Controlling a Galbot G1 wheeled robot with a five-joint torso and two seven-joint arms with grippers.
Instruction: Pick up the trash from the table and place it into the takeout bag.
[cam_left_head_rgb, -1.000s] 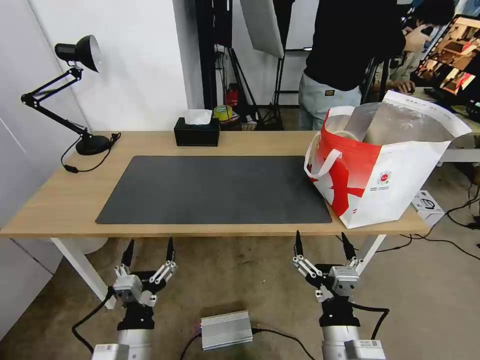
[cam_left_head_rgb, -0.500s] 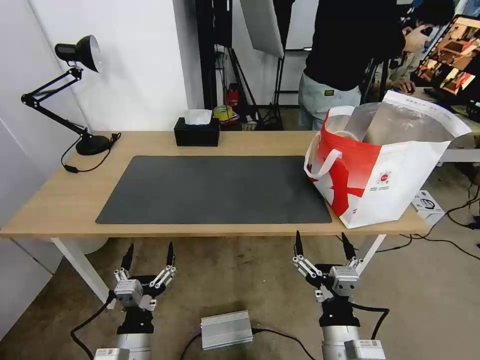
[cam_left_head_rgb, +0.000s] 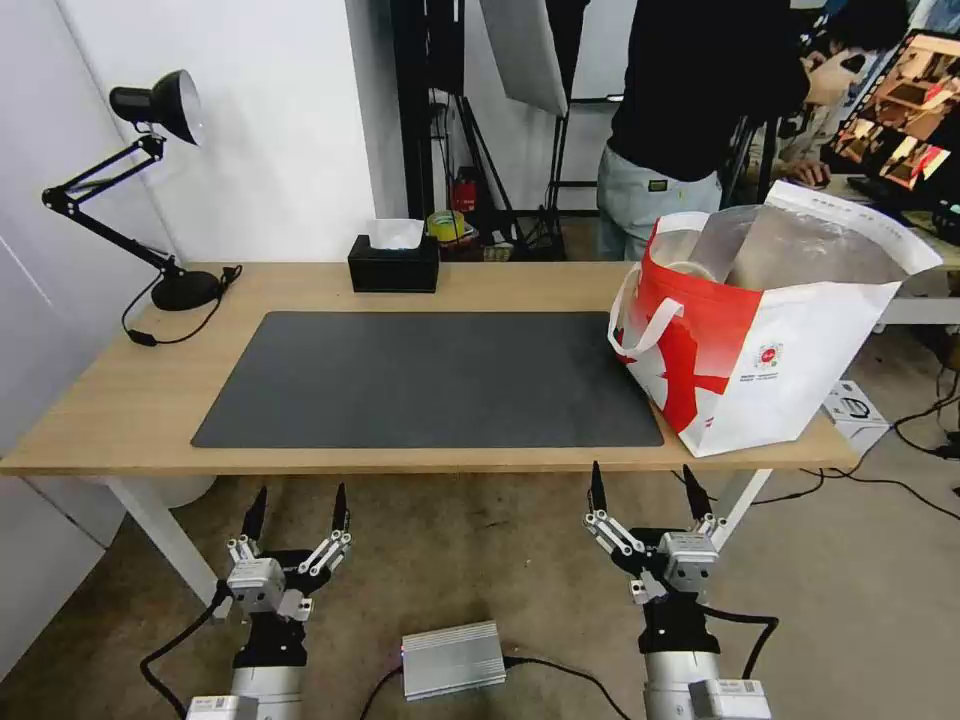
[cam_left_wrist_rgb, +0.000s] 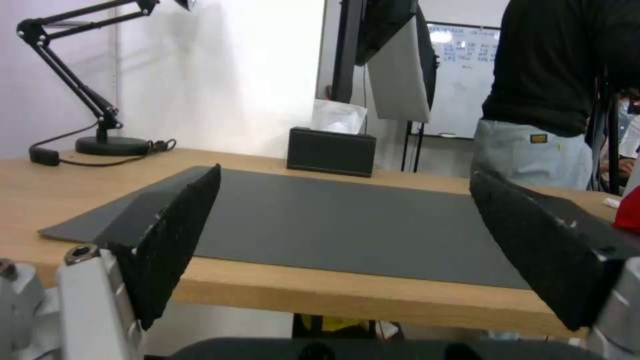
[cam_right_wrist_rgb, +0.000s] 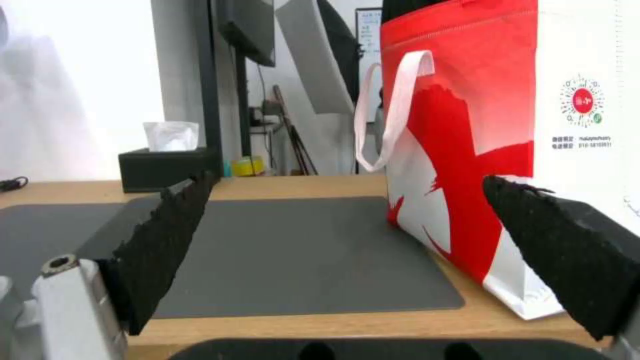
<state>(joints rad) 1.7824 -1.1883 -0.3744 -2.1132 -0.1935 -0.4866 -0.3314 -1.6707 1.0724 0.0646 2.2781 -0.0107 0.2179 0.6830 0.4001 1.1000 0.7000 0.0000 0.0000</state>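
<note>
The table (cam_left_head_rgb: 120, 400) carries a dark grey mat (cam_left_head_rgb: 430, 380). The takeout bag (cam_left_head_rgb: 800, 350) stands upright at its right end. Below the front edge, the left gripper (cam_left_head_rgb: 297, 502) and right gripper (cam_left_head_rgb: 645, 482) are wide open, holding nothing.

Takeout bag (cam_left_head_rgb: 790, 350) on table's (cam_left_head_rgb: 100, 400) right end

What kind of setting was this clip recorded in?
Probably a studio or lab set up as an office desk: a light-wood table with a desk lamp, lighting stands and a reflector behind, and a monitor at the side.
</note>
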